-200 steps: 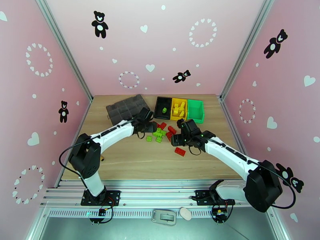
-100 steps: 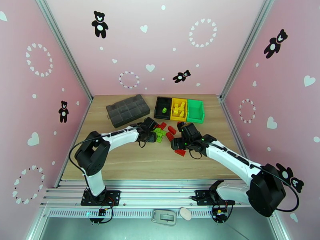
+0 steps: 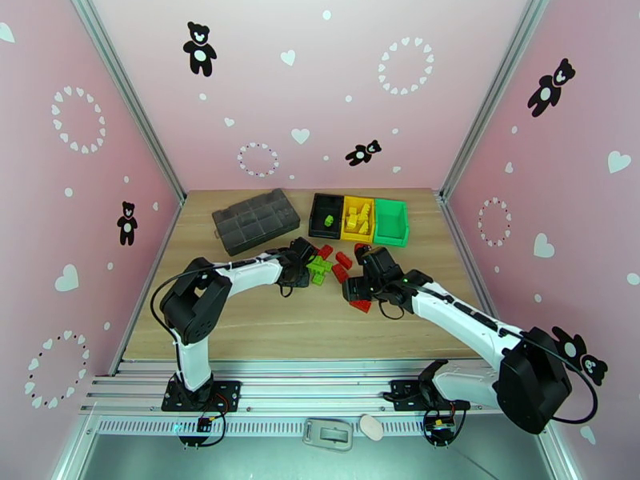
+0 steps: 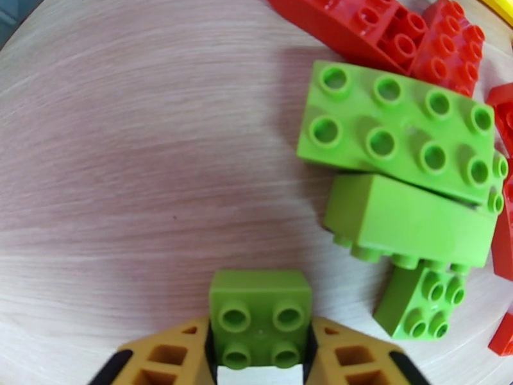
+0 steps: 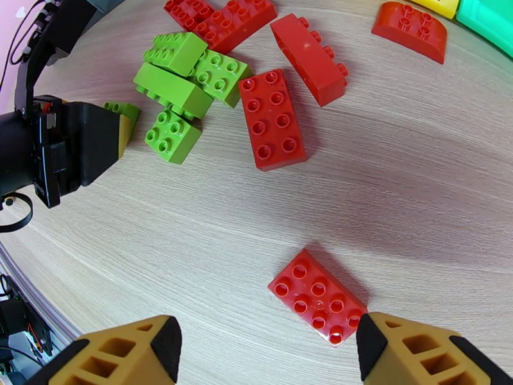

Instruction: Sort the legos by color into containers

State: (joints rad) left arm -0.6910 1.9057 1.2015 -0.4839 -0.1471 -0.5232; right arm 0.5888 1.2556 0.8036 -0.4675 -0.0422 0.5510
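Red legos [image 5: 272,119] and light-green legos [image 4: 397,128] on a pale wood-grain table [image 4: 128,155]; pink walls [image 3: 320,90] bear black teddy bears [image 3: 199,48].

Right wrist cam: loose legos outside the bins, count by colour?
Red legos: 6
Green legos: 5, one of them gripped by the left gripper
Total: 11

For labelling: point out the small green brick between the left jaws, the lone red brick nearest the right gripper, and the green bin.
small green brick [image 4: 260,316], left wrist view, studded top.
lone red brick [image 5: 317,298], right wrist view, studded top.
green bin [image 3: 392,237], top external view, near wall.
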